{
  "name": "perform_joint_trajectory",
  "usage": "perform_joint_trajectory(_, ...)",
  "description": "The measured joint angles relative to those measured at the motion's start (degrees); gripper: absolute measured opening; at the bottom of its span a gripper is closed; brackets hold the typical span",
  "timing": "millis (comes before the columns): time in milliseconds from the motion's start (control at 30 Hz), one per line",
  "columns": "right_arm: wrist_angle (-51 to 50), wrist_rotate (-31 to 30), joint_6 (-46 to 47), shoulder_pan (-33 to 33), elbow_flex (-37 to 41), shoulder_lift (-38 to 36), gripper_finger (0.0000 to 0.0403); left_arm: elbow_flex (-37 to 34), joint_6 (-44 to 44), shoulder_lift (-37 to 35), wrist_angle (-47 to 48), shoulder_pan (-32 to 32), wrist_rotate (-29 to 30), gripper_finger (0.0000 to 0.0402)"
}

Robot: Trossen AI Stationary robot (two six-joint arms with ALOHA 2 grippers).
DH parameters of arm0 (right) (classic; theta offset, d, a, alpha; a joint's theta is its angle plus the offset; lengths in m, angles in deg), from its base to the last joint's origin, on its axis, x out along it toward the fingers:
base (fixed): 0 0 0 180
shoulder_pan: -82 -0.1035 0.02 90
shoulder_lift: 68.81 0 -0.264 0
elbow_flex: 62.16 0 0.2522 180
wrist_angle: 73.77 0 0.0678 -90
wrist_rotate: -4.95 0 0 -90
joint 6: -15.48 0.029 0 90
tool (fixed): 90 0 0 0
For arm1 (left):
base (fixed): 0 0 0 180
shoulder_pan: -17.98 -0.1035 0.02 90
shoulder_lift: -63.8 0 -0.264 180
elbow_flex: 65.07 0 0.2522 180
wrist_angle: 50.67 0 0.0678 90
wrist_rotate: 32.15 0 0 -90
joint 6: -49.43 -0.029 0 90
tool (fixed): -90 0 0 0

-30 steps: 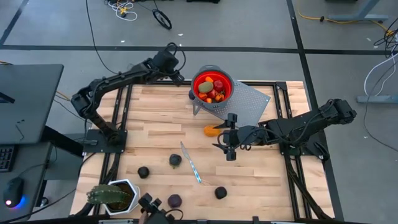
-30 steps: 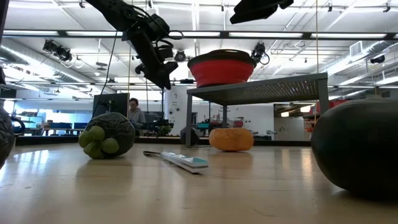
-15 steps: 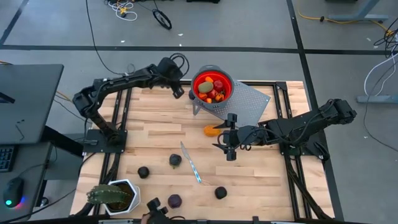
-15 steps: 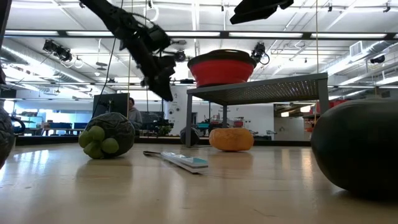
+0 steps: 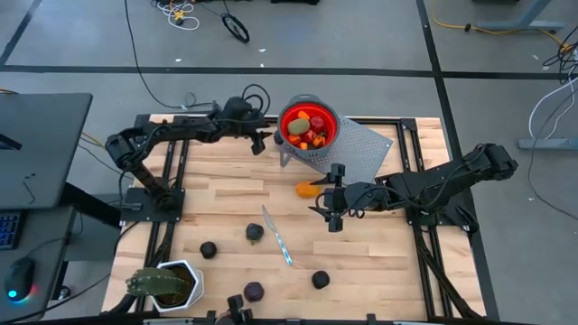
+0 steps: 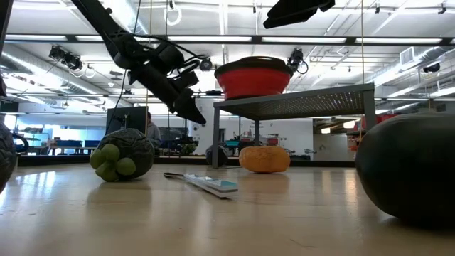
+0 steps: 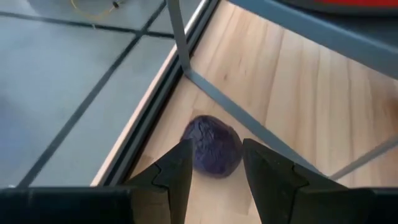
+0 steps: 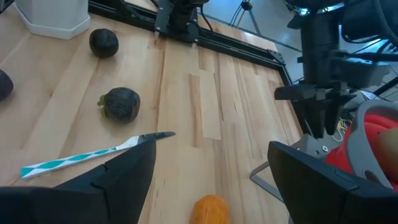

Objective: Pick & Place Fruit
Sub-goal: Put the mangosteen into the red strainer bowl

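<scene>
Hovering left gripper (image 5: 259, 142), fingers parted, empty, above dark purple fruit (image 7: 211, 145) beside grey stand leg (image 7: 177, 34) | right gripper (image 5: 335, 197) wide open, empty, near orange fruit (image 5: 308, 189) | red bowl (image 5: 308, 127) of fruit on stand | knife (image 5: 278, 236) mid-table

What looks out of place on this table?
A thin teal-and-silver knife lies loose among the fruit on the wood. One purple fruit sits by the table's edge beside the stand's leg, right ahead of the left pincer. Nothing looks spilled or damaged; the red bowl sits upright on its stand.
</scene>
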Motion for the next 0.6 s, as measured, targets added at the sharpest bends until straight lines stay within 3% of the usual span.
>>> perform_joint_trajectory(333,1.30,0.00,-0.33,0.00,0.00,0.00,0.0318,-2.04,4.16,0.00,-5.21,0.22,-1.19,0.0155)
perform_joint_trajectory(600,1.58,0.00,-0.74,0.00,-0.01,0.00,0.0318,-1.83,10.94,0.00,-4.52,0.11,-0.91,0.0207)
